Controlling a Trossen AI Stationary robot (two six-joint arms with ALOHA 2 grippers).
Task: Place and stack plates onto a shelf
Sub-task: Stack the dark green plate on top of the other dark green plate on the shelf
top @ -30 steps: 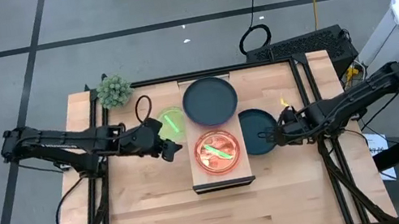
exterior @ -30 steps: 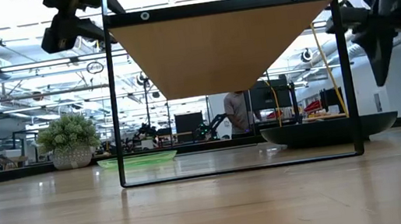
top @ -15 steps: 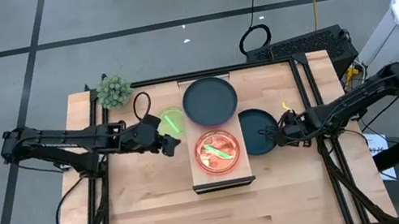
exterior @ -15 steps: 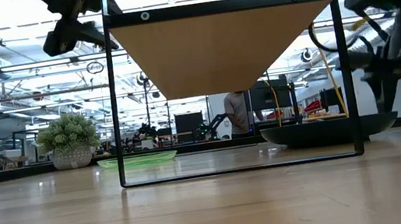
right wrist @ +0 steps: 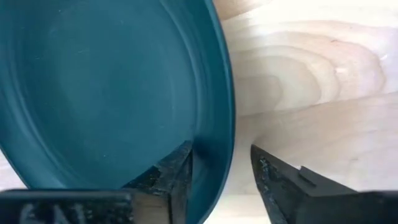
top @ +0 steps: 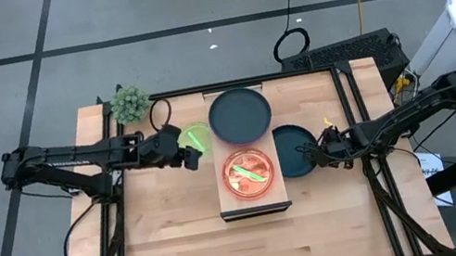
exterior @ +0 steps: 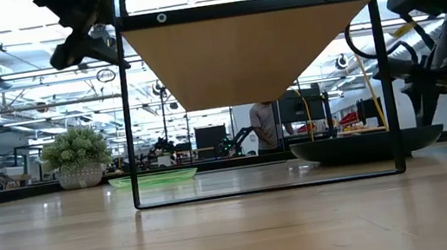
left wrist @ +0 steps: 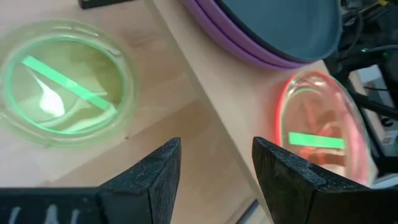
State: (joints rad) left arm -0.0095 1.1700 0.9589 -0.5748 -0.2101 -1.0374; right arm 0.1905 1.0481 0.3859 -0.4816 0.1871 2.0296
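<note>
Teal plate point(right wrist: 112, 87) lies on the counter point(top: 173, 241) just right of the shelf point(top: 255, 200); our right end effector point(right wrist: 221, 168) straddles its rim, fingers apart, nearer than the left end effector point(left wrist: 214, 171), also open.

Two dark teal plates are showing: one point(top: 240, 114) on the shelf point(top: 256, 204), one point(top: 293, 149) on the tabletop point(top: 193, 247). Two purple rims point(left wrist: 245, 53) are peeking out under the shelf's teal plate. One neon green plate point(top: 196, 139) is lying on the tabletop. One pink plate point(top: 248, 173) is sitting on the shelf; any plates beneath it are not countable. One small plant point(top: 130, 103) is standing at a corner. Two arms, left point(top: 74, 160) and right point(top: 413, 109), are reaching in.
</note>
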